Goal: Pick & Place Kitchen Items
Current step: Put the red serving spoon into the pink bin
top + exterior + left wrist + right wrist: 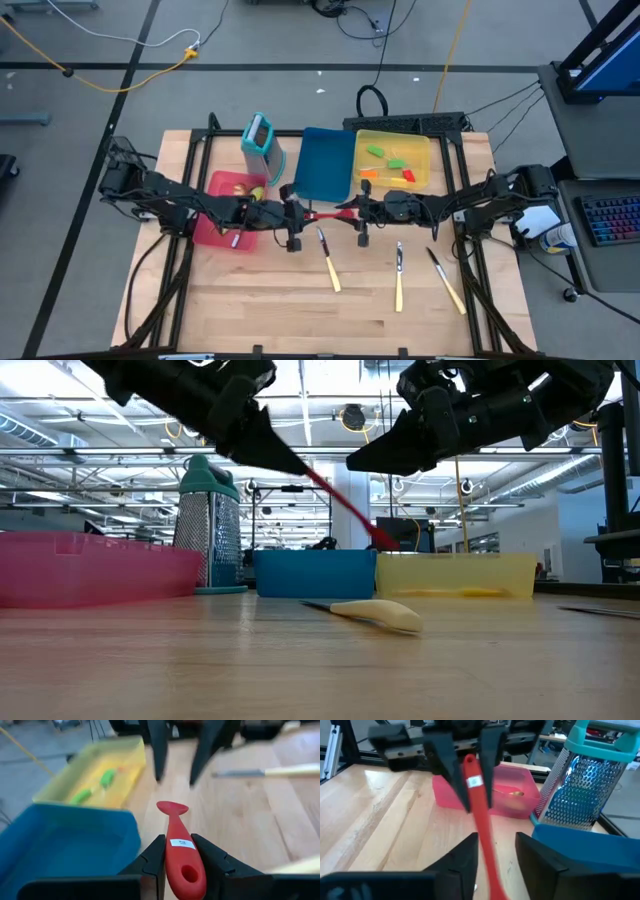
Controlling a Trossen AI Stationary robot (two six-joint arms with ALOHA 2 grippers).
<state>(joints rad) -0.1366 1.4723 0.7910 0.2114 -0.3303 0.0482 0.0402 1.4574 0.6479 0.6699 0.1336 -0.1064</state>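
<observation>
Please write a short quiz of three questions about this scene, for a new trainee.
1. True or false: the left gripper is shut on the red spoon.
2. Which tray holds green utensils: A red tray, B blue tray, C yellow tray?
3. How many cream-handled knives lie on the bare table?

Key: 1 true; 2 C; 3 three.
</observation>
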